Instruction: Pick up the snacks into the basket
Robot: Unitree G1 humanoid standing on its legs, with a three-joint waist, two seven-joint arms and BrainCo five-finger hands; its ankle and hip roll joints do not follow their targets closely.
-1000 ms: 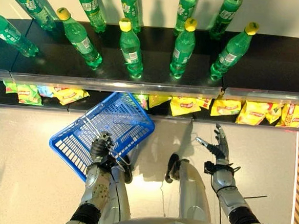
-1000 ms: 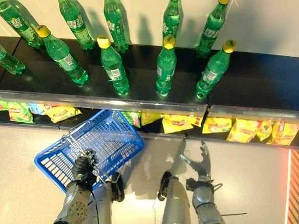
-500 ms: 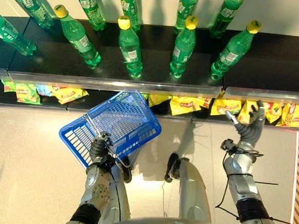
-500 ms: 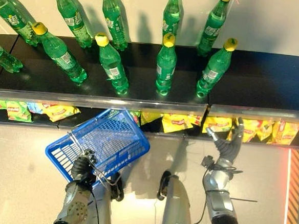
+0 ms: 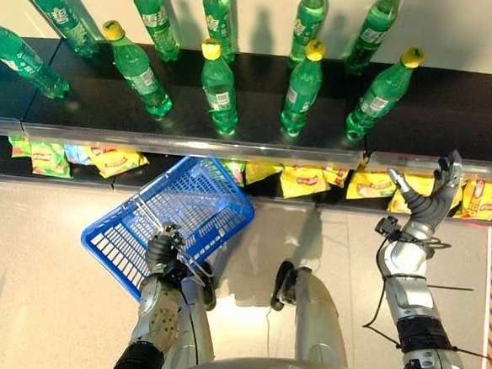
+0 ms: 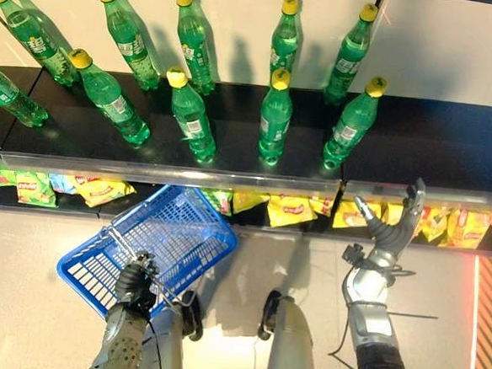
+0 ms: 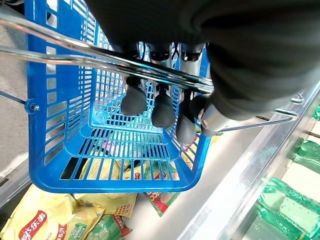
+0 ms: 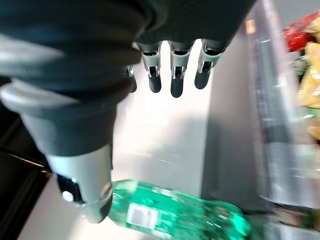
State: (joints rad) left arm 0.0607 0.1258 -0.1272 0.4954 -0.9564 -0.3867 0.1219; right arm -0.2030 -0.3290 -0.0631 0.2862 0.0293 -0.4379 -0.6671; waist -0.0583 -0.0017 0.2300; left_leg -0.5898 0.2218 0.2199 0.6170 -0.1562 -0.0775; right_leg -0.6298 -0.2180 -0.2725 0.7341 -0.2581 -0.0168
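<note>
Shelf (image 5: 454, 106) of green bottles (image 5: 218, 88) up top, yellow snacks (image 5: 304, 181) on the lower shelf beneath. Left hand (image 5: 162, 250) fingers curled round blue basket (image 5: 198, 198) wire handle, basket below snacks. Right hand (image 5: 427, 202) fingers spread wide, at bottle shelf's edge.

The basket (image 5: 176, 213) is bright blue plastic lattice with silver wire handles (image 7: 100, 62). Snack bags (image 5: 373, 181) are yellow with red patches. Bottles (image 5: 219, 90) are green, yellow-capped.
</note>
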